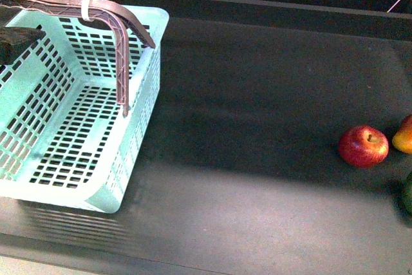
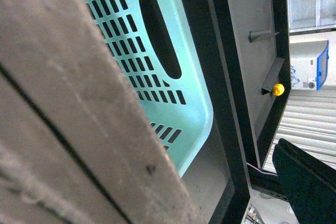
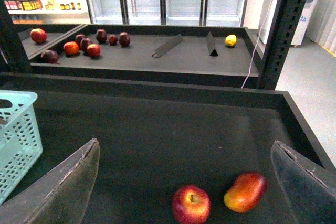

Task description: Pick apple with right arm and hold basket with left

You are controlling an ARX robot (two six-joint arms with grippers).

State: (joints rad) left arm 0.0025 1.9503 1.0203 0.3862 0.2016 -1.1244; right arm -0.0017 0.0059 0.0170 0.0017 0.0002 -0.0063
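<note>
You have neither half done yet: the apple [image 1: 364,146] lies untouched at the right beside an orange-yellow fruit [image 1: 404,134], your right gripper [image 3: 185,145] is spread wide short of it, and your left gripper [image 1: 18,40] is at the far-left rim of the basket [image 1: 106,194], though whether it grips you cannot tell.

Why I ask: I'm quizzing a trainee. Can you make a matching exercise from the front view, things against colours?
Things:
1. apple
2. basket
3. fruit just right of the apple
4. item at the right edge, nearest the camera

Colours:
a. turquoise
b. dark green
c. red
d. orange-yellow

Pairs: 1-c; 2-a; 3-d; 4-b
</note>
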